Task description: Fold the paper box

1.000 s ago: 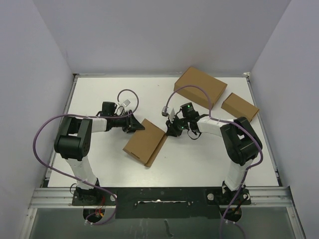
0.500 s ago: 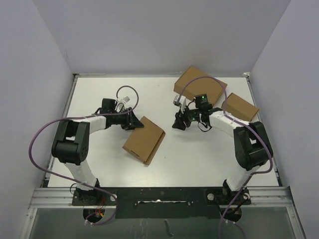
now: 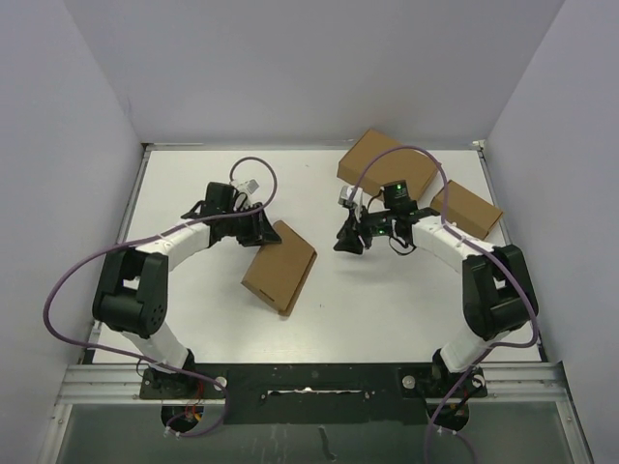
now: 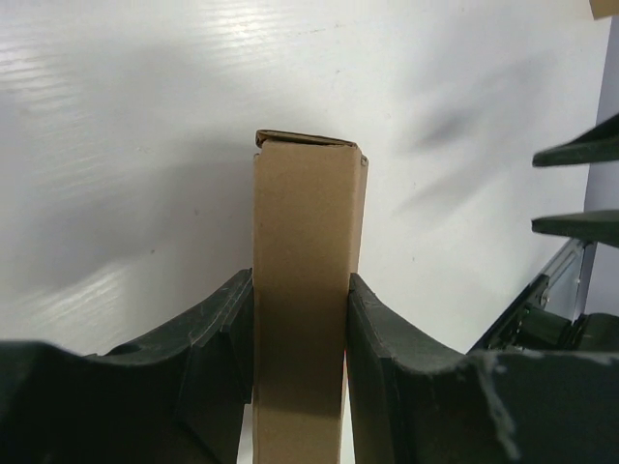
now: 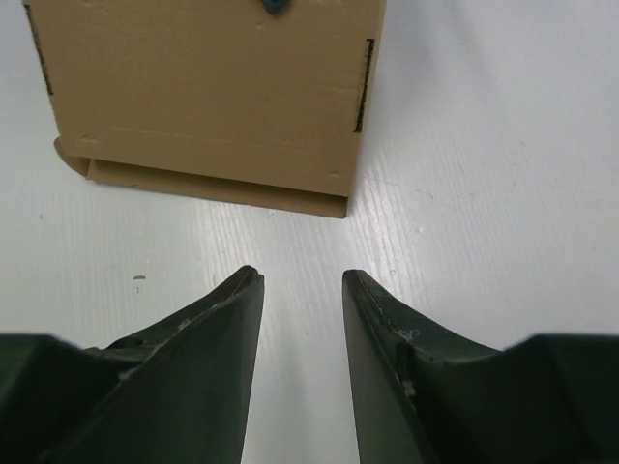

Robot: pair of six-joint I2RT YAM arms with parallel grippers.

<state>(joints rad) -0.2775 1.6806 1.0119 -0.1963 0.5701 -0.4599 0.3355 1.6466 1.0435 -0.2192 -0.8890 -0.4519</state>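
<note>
In the top external view, the paper box (image 3: 280, 268) is held tilted over the white table (image 3: 184, 193) a little left of the frame's centre, turned at a slant. The left gripper (image 3: 259, 230) is at the box's upper left corner and pinches it there. The right gripper (image 3: 348, 239) sits to the right of the box, apart from it, pointing toward it. In the upper right of the frame lie the largest brown box (image 3: 389, 166) and, right of that, the smallest brown box (image 3: 465, 209), both well away from the paper box.

In the left wrist view, a narrow side of the paper box runs up the middle of the frame. The two dark fingers (image 4: 218, 338) press against it from either side, with white table beyond its far end.

In the right wrist view, the right gripper's fingers (image 5: 232, 329) stand spread at the bottom of the frame with bare table between them. The paper box fills the upper left, its near edge clear of the fingertips, and small dark slots show along its top face.
</note>
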